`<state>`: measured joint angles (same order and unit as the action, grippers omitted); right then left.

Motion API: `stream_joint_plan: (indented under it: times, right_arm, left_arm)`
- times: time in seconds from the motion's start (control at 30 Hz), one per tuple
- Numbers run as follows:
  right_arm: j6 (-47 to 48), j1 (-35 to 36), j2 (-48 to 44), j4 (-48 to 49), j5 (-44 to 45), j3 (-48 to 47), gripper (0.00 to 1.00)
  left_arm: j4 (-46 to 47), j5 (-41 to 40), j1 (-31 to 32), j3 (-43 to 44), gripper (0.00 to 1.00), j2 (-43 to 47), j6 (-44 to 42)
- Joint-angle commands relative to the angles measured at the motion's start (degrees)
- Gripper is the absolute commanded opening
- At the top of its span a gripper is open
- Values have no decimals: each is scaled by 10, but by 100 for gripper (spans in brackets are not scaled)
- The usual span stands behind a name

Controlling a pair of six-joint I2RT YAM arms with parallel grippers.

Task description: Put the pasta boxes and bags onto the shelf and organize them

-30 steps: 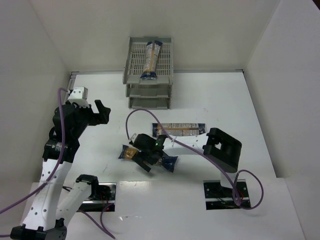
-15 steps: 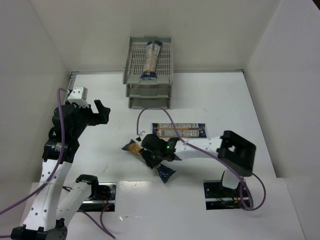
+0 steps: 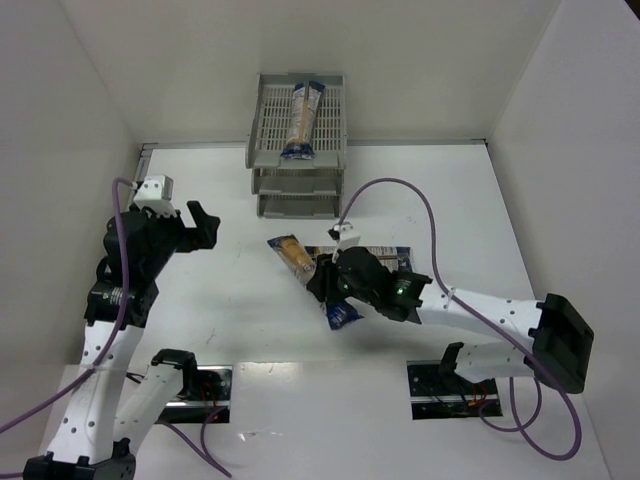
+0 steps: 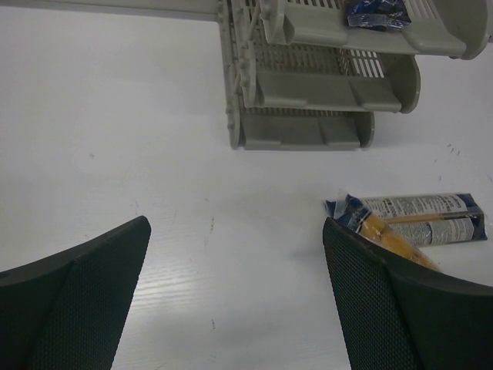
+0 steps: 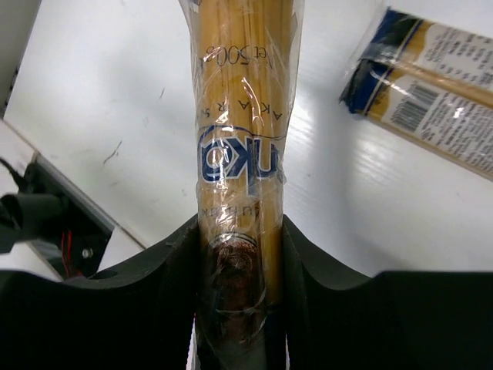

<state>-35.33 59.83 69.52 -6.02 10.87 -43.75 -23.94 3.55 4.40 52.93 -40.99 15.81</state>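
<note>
Three pasta packs are in view. One pack (image 3: 303, 118) lies lengthwise in the top tray of the grey three-tier shelf (image 3: 262, 125), well beyond both grippers. The right gripper (image 3: 322, 284) is clamped around the middle of a second pack (image 3: 293, 252), held at a slant over the white table (image 3: 470, 210). A third pack (image 3: 378, 250) lies flat on the table just beside that gripper, on its shelf-ward side and partly hidden by it. Only the right wrist view shows the held pack's clear wrap, blue logo and yellow spaghetti pinched between the fingers (image 5: 173, 262). Only the left wrist view shows the shelf's stacked tiers front-on, framed by the left gripper (image 4: 235, 231), its fingers spread wide and holding nothing. Plain white walls enclose the table on three sides.
</note>
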Motion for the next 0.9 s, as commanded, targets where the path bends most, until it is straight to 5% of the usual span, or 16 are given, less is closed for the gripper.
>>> stream_joint_plan:
  times: [0.0, 0.27, 0.53, 0.87]
  right_arm:
    - [-25, -30, -12, 67, 35, -19, 0]
    - [-49, -30, -59, 72, 58, 25, 0]
    - [-33, -30, -71, 101, 114, -40, 0]
    - [28, -96, 131, 99, 151, -201, 0]
  left_arm:
    - [21, 11, -4, -6, 100, 7, 18]
    - [27, 11, -4, -6, 100, 7, 18]
    - [27, 16, -4, -6, 100, 7, 18]
    - [27, 15, -4, -6, 100, 7, 30]
